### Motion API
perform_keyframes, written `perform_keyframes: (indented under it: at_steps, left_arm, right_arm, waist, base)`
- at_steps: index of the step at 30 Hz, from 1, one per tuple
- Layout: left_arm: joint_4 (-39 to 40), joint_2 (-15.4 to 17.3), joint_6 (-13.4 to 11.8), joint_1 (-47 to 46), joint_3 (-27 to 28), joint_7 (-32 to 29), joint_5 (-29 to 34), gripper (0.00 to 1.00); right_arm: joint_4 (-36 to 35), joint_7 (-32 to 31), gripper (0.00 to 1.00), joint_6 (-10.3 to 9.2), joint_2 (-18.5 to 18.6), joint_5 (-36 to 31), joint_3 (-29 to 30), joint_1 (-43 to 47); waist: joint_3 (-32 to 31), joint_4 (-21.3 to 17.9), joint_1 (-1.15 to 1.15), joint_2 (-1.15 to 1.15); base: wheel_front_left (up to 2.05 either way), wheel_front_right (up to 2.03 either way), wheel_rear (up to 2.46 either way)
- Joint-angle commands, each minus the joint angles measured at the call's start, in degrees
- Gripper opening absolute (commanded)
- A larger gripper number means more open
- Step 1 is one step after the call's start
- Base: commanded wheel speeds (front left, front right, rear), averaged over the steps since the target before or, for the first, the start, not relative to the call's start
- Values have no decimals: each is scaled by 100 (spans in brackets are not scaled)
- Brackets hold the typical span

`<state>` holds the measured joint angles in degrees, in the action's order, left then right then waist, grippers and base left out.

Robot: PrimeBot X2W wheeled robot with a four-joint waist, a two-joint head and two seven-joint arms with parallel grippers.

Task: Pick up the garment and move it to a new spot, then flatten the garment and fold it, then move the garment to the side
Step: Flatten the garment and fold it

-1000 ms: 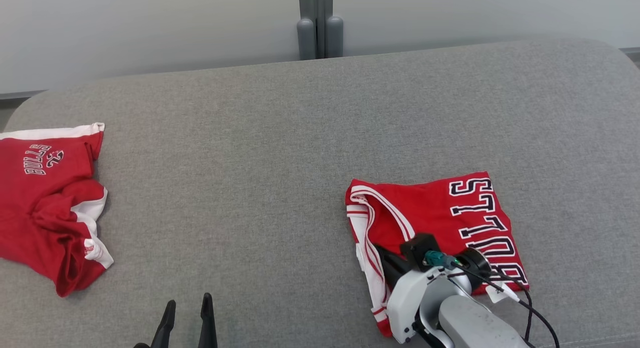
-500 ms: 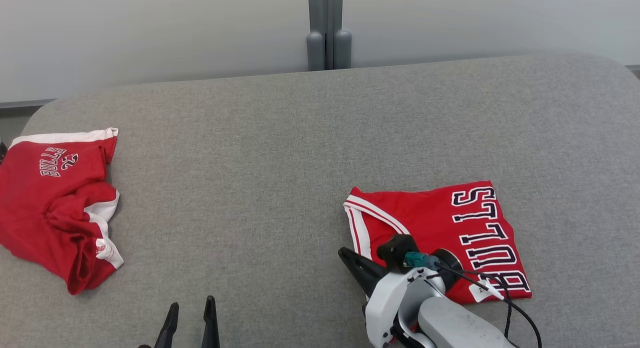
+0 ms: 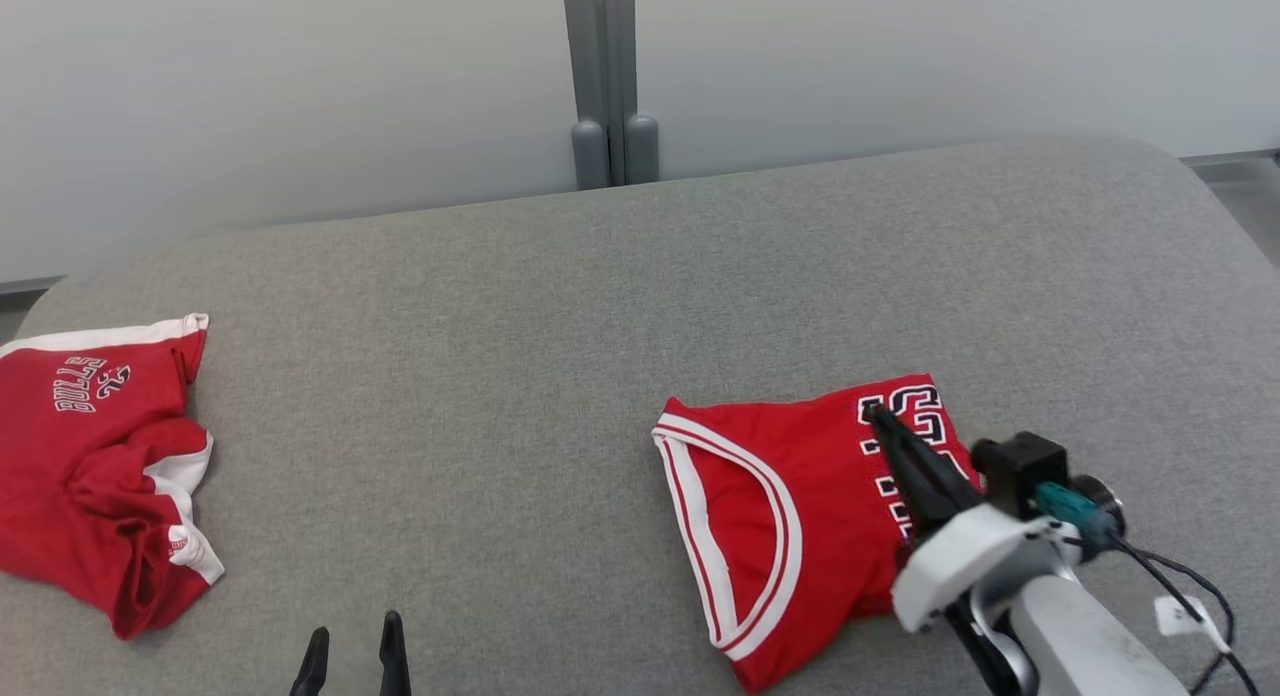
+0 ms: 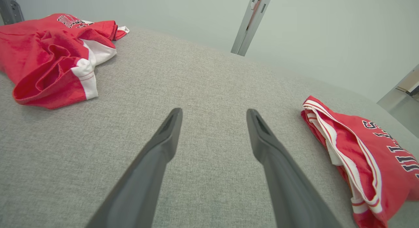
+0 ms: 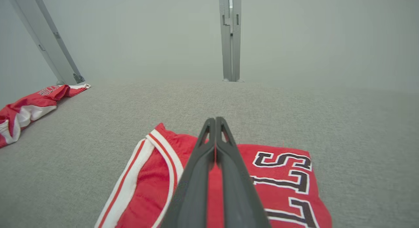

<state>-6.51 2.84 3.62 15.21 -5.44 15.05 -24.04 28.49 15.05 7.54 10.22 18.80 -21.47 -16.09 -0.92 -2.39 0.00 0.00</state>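
Observation:
The garment is a folded red jersey with white-striped trim and dark lettering, lying on the grey cushion at the right. It also lies at the right edge of the left wrist view and under the fingers in the right wrist view. My right gripper is shut, fingers pressed together with nothing between them, over the jersey's lettered far part. My left gripper stands open above bare cushion at the lower left, well apart from the jersey.
A second red garment with white trim lies crumpled at the cushion's left edge. The grey cushion has wide bare room in the middle. A grey post stands against the pale wall behind.
The head camera has shifted. My shut right gripper has swung from the jersey's near left edge to over its lettering on the right. The jersey's striped edge now lies flatter. The left gripper stays open.

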Motion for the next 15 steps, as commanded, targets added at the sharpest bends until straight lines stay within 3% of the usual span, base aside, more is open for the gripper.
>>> perform_keyframes:
  at_steps: [1,2,3,8,15]
  left_arm:
    - [13,12,44,52,49,17,74,100]
    - [8,11,50,44,68,17,98,100]
    - [3,12,54,41,83,17,116,100]
    - [12,12,90,79,183,16,211,100]
    - [-28,12,191,145,366,17,396,100]
  right_arm:
    - [-133,14,22,-10,110,-71,189,280]
    - [-267,14,56,-10,182,-114,368,448]
    - [-383,14,100,-10,229,-149,517,548]
    - [-874,15,100,-10,426,-195,1066,1274]
    - [-1197,16,100,-10,320,-161,1582,2038]
  waist:
    - [-71,-60,0,0]
    - [-87,-61,0,0]
    - [-105,-62,0,0]
    - [-242,-3,0,0]
    - [-360,49,0,0]
  base:
    - [0,0,0]
    - [0,0,0]
    - [0,0,0]
    - [0,0,0]
    - [0,0,0]
